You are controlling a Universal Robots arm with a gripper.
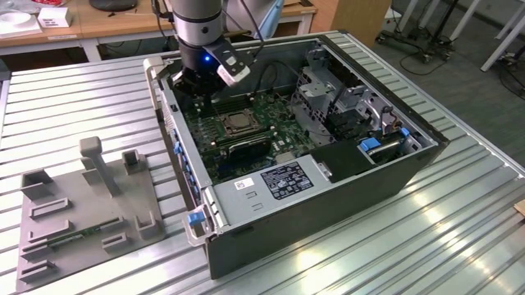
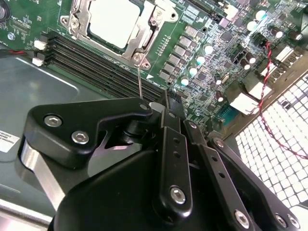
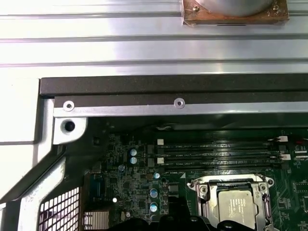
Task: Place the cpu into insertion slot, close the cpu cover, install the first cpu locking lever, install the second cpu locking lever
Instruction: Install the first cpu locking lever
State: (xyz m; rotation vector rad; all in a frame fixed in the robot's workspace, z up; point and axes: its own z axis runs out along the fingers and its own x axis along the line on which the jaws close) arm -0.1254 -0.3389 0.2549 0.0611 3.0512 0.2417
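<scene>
The cpu (image 2: 113,21) lies flat in the insertion slot (image 1: 235,123) on the green board, silver top up. The cpu cover (image 2: 147,33) sits down around it as a silver frame, in both wrist views; the first wrist view has the cpu (image 3: 236,207) inside the cover (image 3: 231,184). A thin wire lever (image 2: 139,79) runs from the frame's corner toward my gripper (image 2: 168,98). The black fingers (image 2: 171,144) look pressed together, with nothing seen between them. In the exterior view my gripper (image 1: 195,92) hangs inside the case, just beyond the socket toward the far wall.
Long black memory slots (image 2: 91,65) run beside the socket. The case wall (image 3: 173,103) and the perforated rear panel (image 2: 284,130) stand close by. A drive cage (image 1: 345,104) fills the exterior view's right. A grey fixture plate (image 1: 82,209) lies on the ribbed table.
</scene>
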